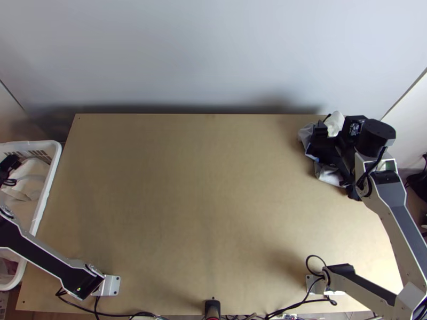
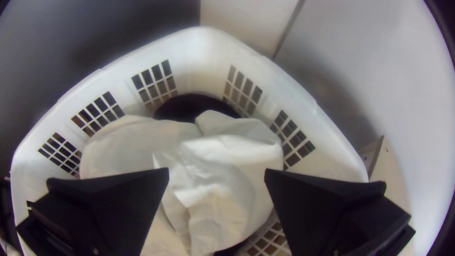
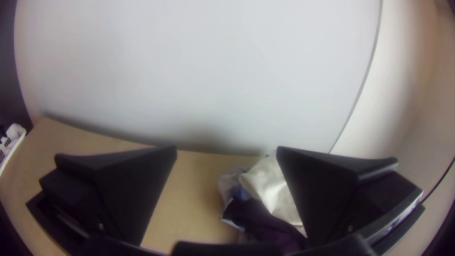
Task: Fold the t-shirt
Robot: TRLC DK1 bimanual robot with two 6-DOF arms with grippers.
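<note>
White cloth (image 2: 218, 156), possibly the t-shirt though I cannot tell for sure, lies bunched in the basket (image 1: 52, 169) beside the table (image 1: 203, 192), left gripper (image 1: 9, 163) over it, jaws spread, and right gripper (image 1: 333, 152), jaws likewise apart, at the mixed pile (image 1: 326, 173) in the far right corner.

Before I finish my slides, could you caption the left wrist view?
Open left hand above rumpled white cloth in a slotted basket.
</note>
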